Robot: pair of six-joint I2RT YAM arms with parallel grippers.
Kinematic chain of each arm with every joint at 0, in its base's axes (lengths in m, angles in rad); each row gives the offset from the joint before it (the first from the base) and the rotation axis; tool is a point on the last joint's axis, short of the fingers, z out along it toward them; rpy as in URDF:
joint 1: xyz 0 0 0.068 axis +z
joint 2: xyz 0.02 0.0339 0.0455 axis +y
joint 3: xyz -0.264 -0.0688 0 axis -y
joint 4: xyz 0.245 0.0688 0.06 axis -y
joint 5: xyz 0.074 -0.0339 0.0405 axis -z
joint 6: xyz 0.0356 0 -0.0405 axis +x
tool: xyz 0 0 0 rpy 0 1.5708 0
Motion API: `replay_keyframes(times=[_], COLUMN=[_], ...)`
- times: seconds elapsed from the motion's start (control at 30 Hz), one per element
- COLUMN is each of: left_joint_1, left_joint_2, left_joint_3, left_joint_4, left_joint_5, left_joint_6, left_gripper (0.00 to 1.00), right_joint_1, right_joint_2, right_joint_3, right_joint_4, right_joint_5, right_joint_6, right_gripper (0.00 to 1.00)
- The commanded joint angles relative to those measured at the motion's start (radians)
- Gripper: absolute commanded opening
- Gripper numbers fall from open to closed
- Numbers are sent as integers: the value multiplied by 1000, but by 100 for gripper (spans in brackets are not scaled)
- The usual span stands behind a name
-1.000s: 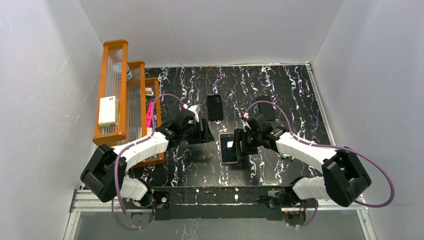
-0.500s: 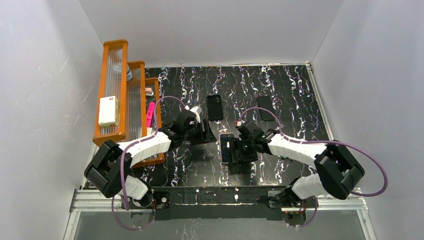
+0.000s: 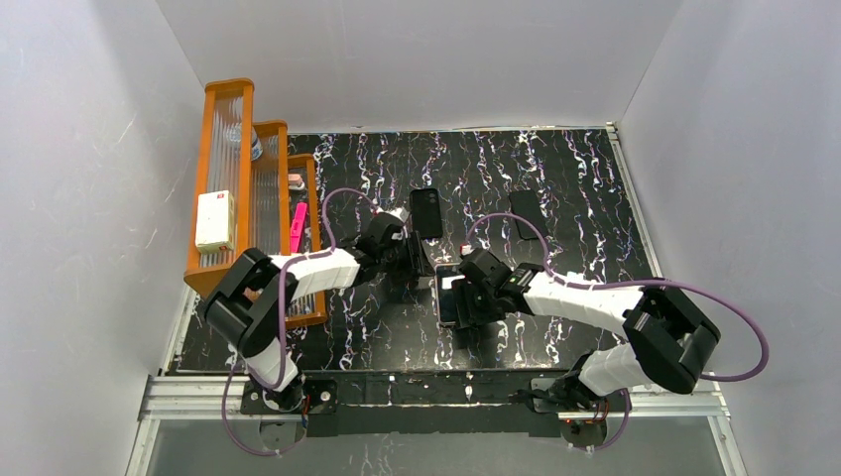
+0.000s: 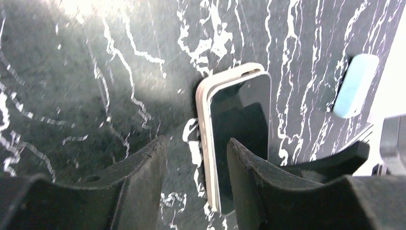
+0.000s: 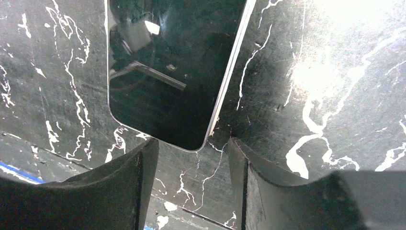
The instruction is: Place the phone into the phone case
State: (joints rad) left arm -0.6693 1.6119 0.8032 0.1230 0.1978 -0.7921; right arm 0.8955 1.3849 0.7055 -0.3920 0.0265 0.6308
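Where the phone (image 5: 167, 72) lies screen up within the pale rim of the phone case (image 4: 205, 120), between the middle and the near edge of the table (image 3: 575, 178), the right gripper (image 5: 191, 143) hangs low at its right side, fingers apart and clamping nothing. The left gripper (image 4: 196, 142) straddles the case's left long edge, fingers parted, one over the screen. Farther back lie a black phone-sized piece (image 3: 426, 213) and a second black piece (image 3: 526, 213), and an orange rack (image 3: 228, 178) lines the left edge.

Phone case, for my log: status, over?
Left gripper open, astride phone case edge. Right gripper open, empty. Phone lies inside case. No obstruction seen.
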Motion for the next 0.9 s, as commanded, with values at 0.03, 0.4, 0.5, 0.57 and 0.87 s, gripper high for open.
replay_keyframes(times=[0.03,0.4,0.5,0.57,0.87], left_joint_1=[5,4,4,4,4], left_joint_2=[90,180,202,209,153], left_joint_3=[94,156,161,161,93], left_joint_4=[65,87,103,106,90], left_joint_5=[-18,-34,-5,6,37], left_joint_6=[-28,27,35,39,27], left_gripper=[45,46,47,47,46], right_joint_1=[22,32,33,31,32], right_joint_2=[16,-40,-49,-46,-33], right_joint_3=[-3,-47,-47,-48,-29], right_joint_4=[9,99,117,122,108], right_joint_5=[125,167,171,181,177], right_joint_6=[24,31,28,26,54], right_gripper=[60,49,47,46,39])
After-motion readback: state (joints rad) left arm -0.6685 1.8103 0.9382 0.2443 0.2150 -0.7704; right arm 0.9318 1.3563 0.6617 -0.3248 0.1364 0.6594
